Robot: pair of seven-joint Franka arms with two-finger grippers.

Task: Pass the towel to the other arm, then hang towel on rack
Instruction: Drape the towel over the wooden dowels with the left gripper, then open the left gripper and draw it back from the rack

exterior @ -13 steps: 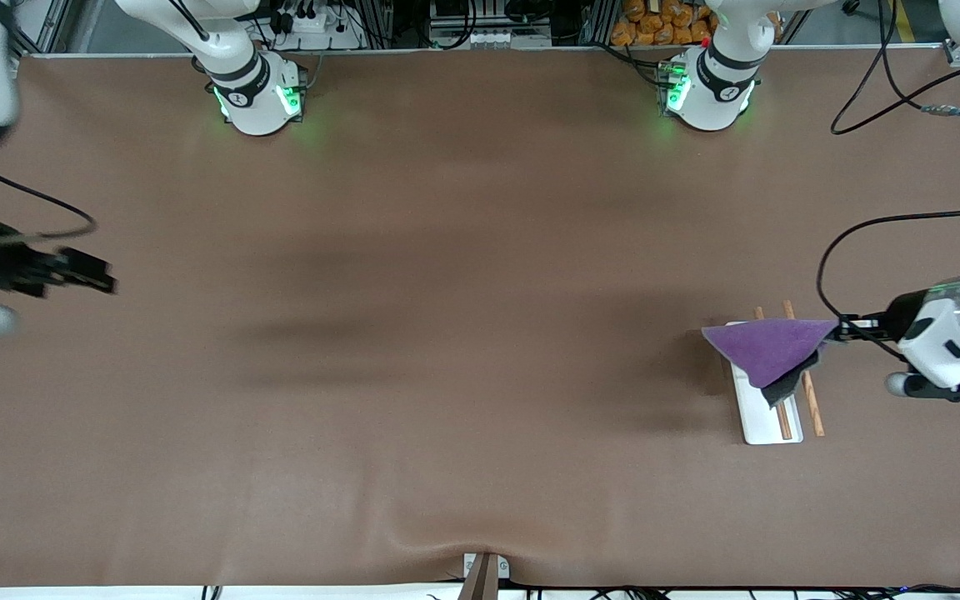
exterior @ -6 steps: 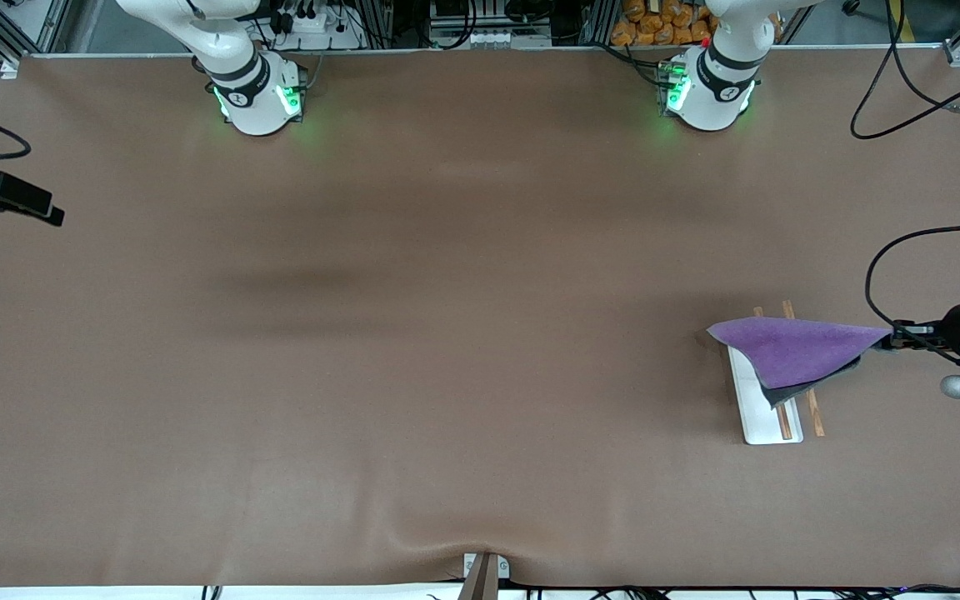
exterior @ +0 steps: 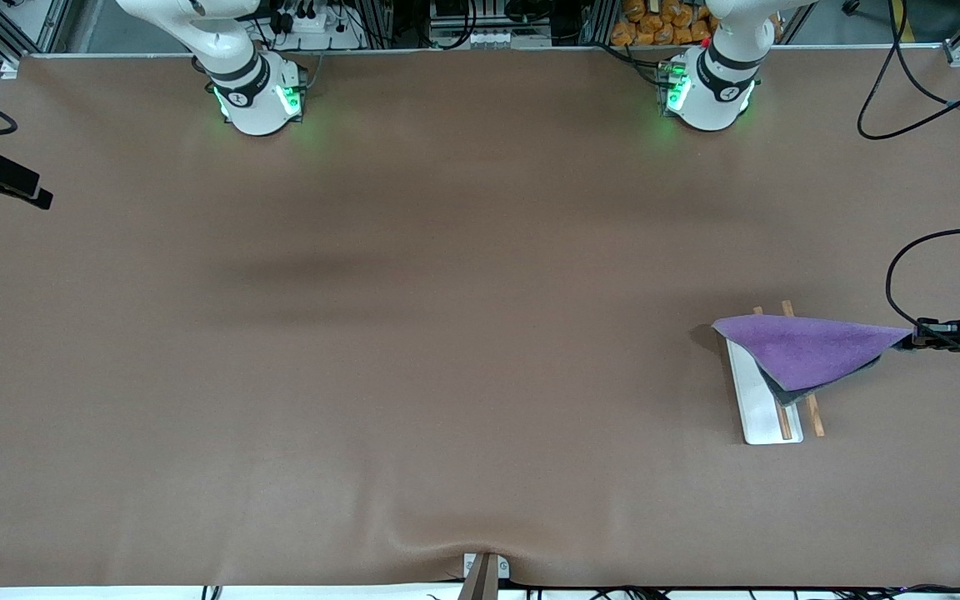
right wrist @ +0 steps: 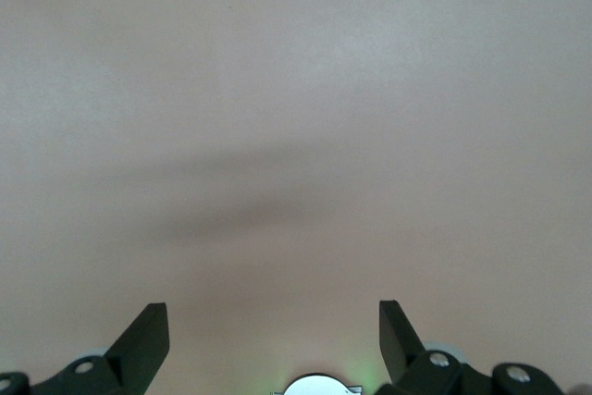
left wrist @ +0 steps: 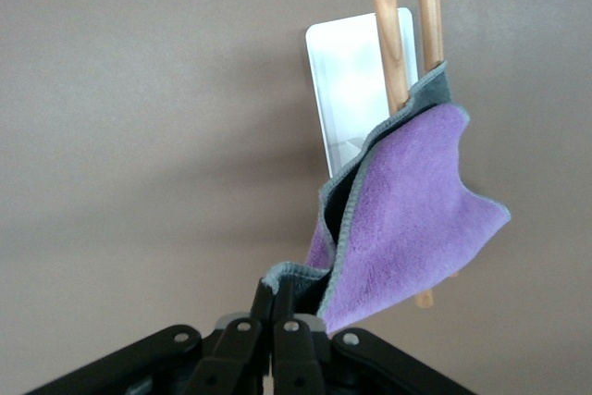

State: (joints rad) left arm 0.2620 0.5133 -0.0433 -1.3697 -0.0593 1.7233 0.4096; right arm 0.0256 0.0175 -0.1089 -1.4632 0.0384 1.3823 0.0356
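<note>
- Left gripper (exterior: pixel 913 340): fingers clamped on one corner of the towel (exterior: pixel 805 354).
- Towel: spreads from that gripper over the rack (exterior: pixel 759 408), purple face up.
- Right gripper (right wrist: pixel 273 339): fingers apart, empty, over bare table (exterior: pixel 413 333), waiting.

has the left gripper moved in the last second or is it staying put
Yes. The left gripper, shut on the towel, has pulled away from the rack, toward the left arm's end of the table.

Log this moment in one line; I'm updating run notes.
left gripper: shut on purple-and-grey cloth towel | towel: draped over white-based wooden-rod rack | right gripper: open, waiting over bare table
</note>
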